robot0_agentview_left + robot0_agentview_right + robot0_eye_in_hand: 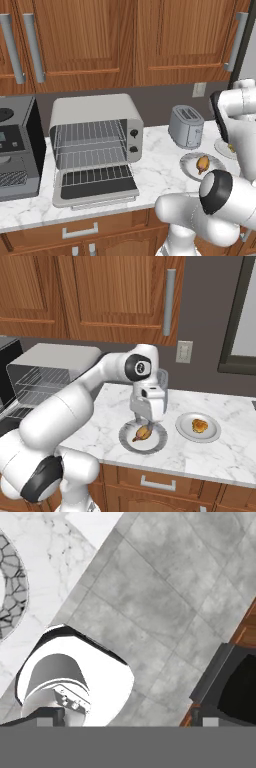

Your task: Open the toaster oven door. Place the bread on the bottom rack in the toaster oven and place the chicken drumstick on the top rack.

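Brown chicken drumstick [143,433] on plate [159,442], off to the side of tool [143,422]; tool spread unclear.

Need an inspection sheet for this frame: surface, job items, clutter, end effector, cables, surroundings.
Surface: white marble counter.
Job's things: toaster oven with door open and down, racks bare; chicken drumstick on a grey plate; bread on a second plate.
Clutter: silver toaster; dark appliance at left.
End effector: high up and off to the side of the drumstick, jaw state unclear.
Cables: nothing seen.
Surroundings: wooden cabinets, wall outlet.
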Controlling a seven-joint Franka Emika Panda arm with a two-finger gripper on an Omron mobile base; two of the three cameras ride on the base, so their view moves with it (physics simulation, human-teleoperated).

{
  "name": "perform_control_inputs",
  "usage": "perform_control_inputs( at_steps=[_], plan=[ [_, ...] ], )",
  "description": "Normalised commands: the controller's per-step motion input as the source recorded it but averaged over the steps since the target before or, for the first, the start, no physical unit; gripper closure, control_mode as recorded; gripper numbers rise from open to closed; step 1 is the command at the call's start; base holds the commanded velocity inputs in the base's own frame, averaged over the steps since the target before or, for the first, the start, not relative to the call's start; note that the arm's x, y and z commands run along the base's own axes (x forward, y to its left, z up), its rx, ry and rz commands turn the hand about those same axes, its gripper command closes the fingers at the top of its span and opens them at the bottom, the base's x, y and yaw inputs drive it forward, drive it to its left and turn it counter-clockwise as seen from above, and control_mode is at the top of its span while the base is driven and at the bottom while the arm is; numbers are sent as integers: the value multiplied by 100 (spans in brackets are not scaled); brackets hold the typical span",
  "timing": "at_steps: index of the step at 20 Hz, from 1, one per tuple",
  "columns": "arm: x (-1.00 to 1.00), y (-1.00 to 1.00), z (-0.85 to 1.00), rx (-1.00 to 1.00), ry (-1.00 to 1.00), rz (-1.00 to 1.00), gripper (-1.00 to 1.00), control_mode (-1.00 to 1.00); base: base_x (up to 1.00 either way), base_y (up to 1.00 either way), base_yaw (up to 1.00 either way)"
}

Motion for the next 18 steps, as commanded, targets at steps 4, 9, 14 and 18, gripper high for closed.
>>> perform_control_inputs(
  at_steps=[4,9,14,18],
  plan=[
    [5,-15,-2,3,-10,10,-100,-100,0,0,0],
    [14,-13,0,1,-15,16,-100,-100,0,0,0],
    [10,-12,1,2,-23,17,-100,-100,0,0,0],
    [4,-1,0,5,-36,15,-100,-100,0,0,0]
  ],
)
